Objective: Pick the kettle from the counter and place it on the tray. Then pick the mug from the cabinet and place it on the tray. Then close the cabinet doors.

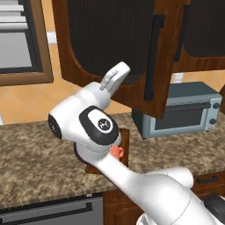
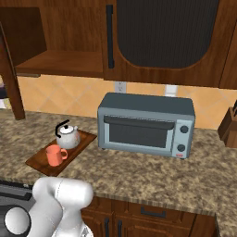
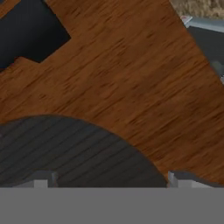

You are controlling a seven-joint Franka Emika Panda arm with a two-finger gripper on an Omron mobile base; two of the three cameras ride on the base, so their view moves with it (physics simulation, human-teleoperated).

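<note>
The white arm (image 1: pixel 132 180) climbs from low at the base, bends at a dark-capped elbow joint, and turns its forearm upward and away. At the far end of the arm the gripper (image 1: pixel 115 75) points up and forward, raised well above the elbow. Its jaws stand spread wide with nothing between them, and in the hand view the two light grey fingertips (image 3: pixel 41 181) sit far apart.
</note>
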